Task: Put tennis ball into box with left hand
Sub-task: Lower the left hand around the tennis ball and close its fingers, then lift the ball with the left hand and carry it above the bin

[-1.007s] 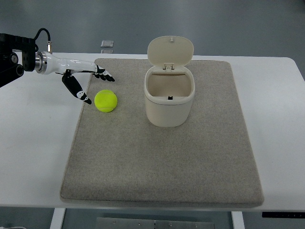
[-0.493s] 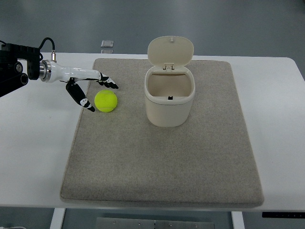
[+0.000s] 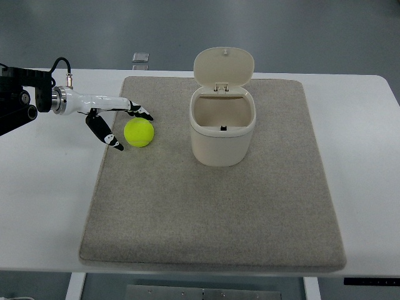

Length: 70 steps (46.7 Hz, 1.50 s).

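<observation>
- The tennis ball [image 3: 139, 132] is bright yellow-green and fuzzy, lying on the grey mat [image 3: 212, 206] left of the open-lidded box [image 3: 222, 125].
- The left robot hand [image 3: 117, 120] brackets it, fingers spread wide, gripping nothing.

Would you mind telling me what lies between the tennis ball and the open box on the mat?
Nothing: in the top view, only bare grey mat separates the tennis ball from the box.
</observation>
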{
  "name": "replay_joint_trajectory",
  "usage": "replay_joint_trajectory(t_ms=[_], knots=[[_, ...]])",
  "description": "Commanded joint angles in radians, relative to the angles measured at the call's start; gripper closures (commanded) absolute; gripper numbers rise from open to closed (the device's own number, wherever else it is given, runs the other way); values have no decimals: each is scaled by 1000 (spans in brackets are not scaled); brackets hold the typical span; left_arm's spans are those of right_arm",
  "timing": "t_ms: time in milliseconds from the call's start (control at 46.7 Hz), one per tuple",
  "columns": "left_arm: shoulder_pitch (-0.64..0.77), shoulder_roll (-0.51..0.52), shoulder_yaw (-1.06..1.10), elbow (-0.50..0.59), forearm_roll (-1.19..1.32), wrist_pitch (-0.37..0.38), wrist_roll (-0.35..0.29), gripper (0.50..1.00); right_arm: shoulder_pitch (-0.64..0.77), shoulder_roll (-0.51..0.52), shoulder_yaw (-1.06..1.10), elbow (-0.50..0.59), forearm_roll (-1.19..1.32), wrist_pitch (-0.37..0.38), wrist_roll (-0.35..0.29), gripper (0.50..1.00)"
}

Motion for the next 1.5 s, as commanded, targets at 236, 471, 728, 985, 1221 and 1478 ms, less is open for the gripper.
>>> replay_joint_trajectory(t_ms=[236, 471, 728, 985, 1221, 1478], knots=[[5, -8, -9, -1, -9, 25, 0, 583, -1, 0, 2, 0, 0, 0, 0, 599], [16, -9, -11, -3, -14, 25, 0, 583, -1, 0, 0, 0, 0, -1, 0, 599], [26, -14, -11, -8, -14, 25, 0, 649, 1, 0, 0, 0, 0, 0, 0, 599], [43, -32, -11, -8, -12, 28, 0, 711, 1, 0, 0, 0, 0, 0, 0, 599], [43, -38, -9, -3, -11, 33, 0, 915, 1, 0, 0, 0, 0, 0, 0, 599], [39, -38, -49, 5, -14, 36, 0, 1000, -1, 0, 2, 0, 0, -1, 0, 599]])
